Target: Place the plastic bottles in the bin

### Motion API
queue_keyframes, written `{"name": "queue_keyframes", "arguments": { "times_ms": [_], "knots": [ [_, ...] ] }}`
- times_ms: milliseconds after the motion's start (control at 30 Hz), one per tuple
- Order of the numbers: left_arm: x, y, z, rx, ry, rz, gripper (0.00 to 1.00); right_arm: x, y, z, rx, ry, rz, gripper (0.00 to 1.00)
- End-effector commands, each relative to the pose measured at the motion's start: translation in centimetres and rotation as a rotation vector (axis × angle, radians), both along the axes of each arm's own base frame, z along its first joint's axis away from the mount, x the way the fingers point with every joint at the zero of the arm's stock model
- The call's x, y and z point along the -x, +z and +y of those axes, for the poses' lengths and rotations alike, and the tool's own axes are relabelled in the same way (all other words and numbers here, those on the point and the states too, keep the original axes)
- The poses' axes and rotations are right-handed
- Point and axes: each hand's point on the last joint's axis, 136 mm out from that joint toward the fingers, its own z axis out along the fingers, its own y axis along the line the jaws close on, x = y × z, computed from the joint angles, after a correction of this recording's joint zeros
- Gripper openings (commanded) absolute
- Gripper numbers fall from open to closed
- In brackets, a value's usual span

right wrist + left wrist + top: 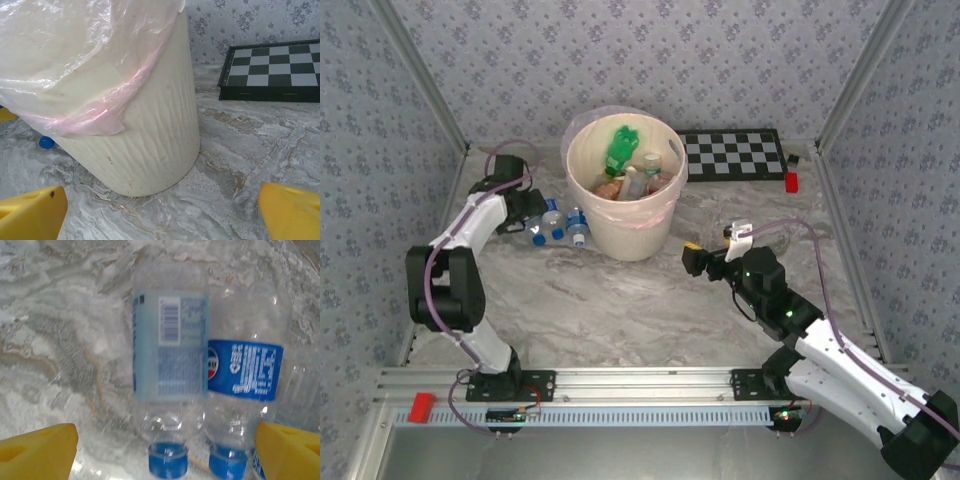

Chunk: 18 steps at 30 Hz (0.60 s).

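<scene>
I see a checkerboard point(732, 155) flat on the marbled counter point(620, 310), with a small red block point(791, 181) just beside the checkerboard's right corner.

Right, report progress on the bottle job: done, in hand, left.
Done: a green bottle and others lie inside the bin. In hand: the left fingers, open, straddle two clear bottles lying beside the bin, not gripping yet. The right fingers are open and empty. Left: every clear bottle beside the bin.

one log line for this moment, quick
left gripper: open, over two clear bottles lying beside bin | right gripper: open, empty, facing bin | bin: green bottle and others inside | task: unfinished
</scene>
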Motion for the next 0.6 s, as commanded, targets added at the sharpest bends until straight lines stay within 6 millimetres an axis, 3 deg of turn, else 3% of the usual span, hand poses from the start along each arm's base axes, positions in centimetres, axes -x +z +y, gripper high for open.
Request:
{"name": "queue_keyframes", "arguments": {
  "times_ms": [0,267,567],
  "knots": [
    [-1.1,-0.4,0.7,-0.021,-0.016,0.029,0.89,-0.1,0.5,-0.3,-0.032,-0.016,-0.019,1.0],
    [-1.9,-3.9,1.0,0.024,-0.002,0.093,0.8,-0.3,0.2,-0.4,-0.025,-0.024,-0.007,1.0],
    [-2.0,-6.0,1.4,0.032,-0.011,0.143,0.75,-0.4,0.2,-0.5,-0.026,-0.025,-0.006,1.0]
  ]
}}
